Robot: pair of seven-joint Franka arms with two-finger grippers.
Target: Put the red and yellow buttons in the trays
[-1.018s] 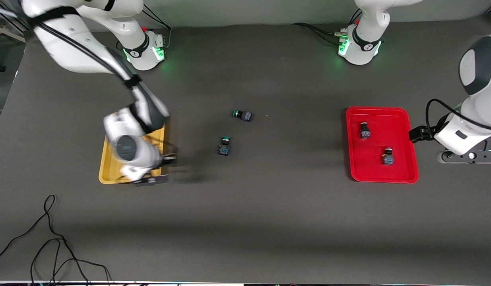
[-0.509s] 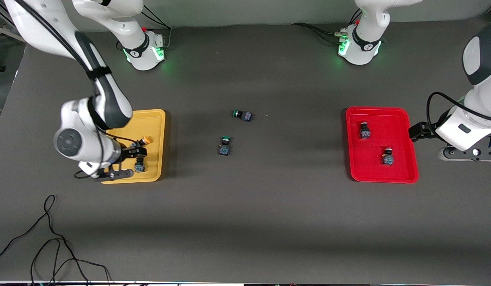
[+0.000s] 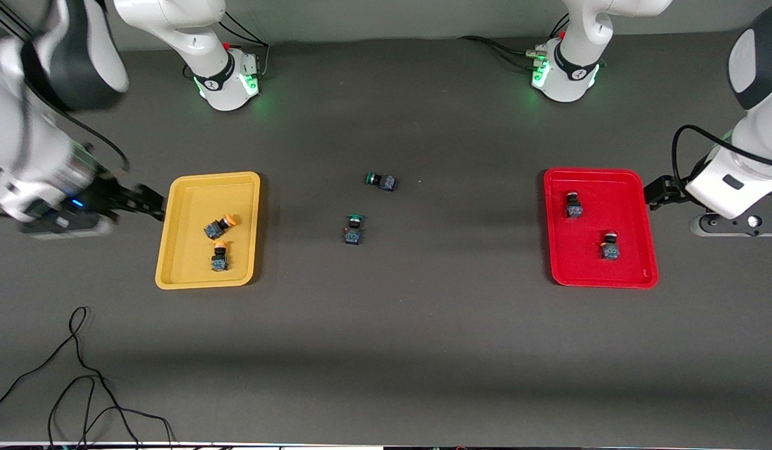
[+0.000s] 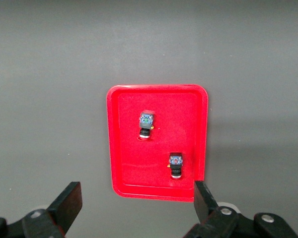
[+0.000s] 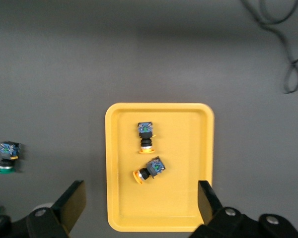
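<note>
The yellow tray (image 3: 173,237) lies at the middle left of the front view with its long axis running up and down the frame, and two yellow-capped buttons (image 3: 220,225) sit inside it: the upper one lies tilted, cap pointing up and toward the frame's right, while the lower one (image 3: 219,257) lies along the tray's length with its cap toward the robot bases. The red tray (image 3: 636,250) sits at the middle right, also lengthwise up the frame, holding two red buttons (image 3: 574,205) — both appear to lie with caps toward the bases, though the caps are hard to make out against the red floor. Two green-capped switches (image 3: 381,180) rest on the table (image 3: 386,344) between the trays. The right gripper (image 5: 139,201) hangs beside the yellow tray's outer edge, jaws spread wide and empty; the left gripper (image 4: 134,201) hangs just outside the red tray, likewise spread and empty.
</note>
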